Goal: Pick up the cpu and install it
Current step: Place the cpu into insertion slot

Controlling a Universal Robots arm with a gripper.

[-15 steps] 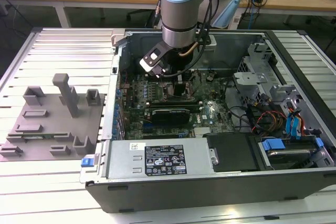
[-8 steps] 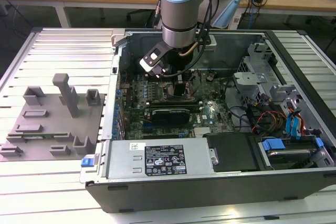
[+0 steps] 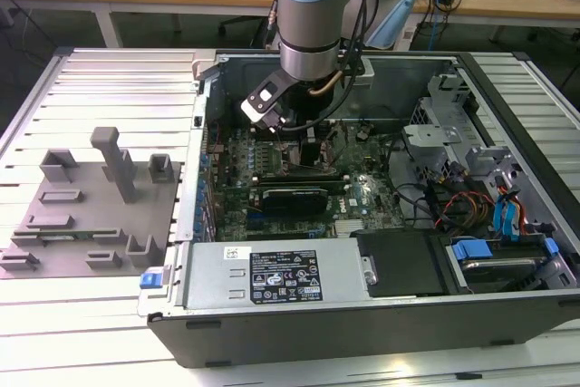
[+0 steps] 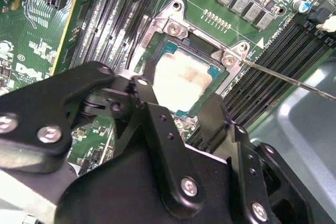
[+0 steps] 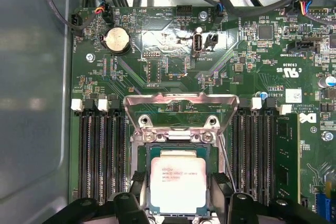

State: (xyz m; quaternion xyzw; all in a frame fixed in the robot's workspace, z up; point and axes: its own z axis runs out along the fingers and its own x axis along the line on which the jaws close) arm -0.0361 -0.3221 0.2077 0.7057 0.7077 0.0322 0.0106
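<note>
Seating step in hand: the cpu (image 5: 178,184) lies flat in the socket (image 5: 181,109), lower centre of the first wrist view. The gripper (image 5: 179,179) has its jaws apart, flanking the chip. In my judgement, clearing it calls for a straight lift.

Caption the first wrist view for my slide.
Wrist close-up: gripper at the cpu, lying in the motherboard socket with the metal load plate raised.

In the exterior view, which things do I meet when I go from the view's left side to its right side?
The gray tray → small blue tab at the case corner → robot arm → silver drive cage → blue drive rails.
</note>
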